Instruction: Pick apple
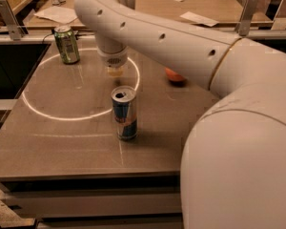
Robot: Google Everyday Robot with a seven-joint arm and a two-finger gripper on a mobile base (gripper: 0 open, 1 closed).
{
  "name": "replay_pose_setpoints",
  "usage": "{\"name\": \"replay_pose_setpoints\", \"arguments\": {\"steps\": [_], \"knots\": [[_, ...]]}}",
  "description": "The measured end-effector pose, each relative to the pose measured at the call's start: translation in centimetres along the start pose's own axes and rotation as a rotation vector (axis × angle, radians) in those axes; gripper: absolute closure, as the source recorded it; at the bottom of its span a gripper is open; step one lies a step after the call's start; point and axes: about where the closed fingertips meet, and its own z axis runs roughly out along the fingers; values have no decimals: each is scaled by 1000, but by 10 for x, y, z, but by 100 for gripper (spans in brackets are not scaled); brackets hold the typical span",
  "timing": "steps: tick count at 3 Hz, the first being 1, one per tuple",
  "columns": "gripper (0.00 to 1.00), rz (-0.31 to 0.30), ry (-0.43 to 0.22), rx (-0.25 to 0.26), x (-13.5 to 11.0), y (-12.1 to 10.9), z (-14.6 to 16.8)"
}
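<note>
Apple (174, 76) lies on the desk (62, 137), partly hidden behind the arm (181, 37), well apart from the hand (115, 71), which hangs over the desk just beyond the blue can (124, 112); we cannot tell whether it is open or closed.

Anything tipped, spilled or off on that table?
Nothing stands out. The green can and blue-and-silver can stand upright, no spill. The apple sits on the table, half hidden behind the arm. The gripper hangs between the cans, apart from the apple.
</note>
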Motion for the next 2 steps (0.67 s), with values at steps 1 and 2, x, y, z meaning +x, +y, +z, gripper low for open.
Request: {"name": "replay_pose_setpoints", "arguments": {"steps": [1, 2], "knots": [[12, 256, -103, -31, 65, -16, -38], [0, 421, -217, -50, 100, -30, -85]]}}
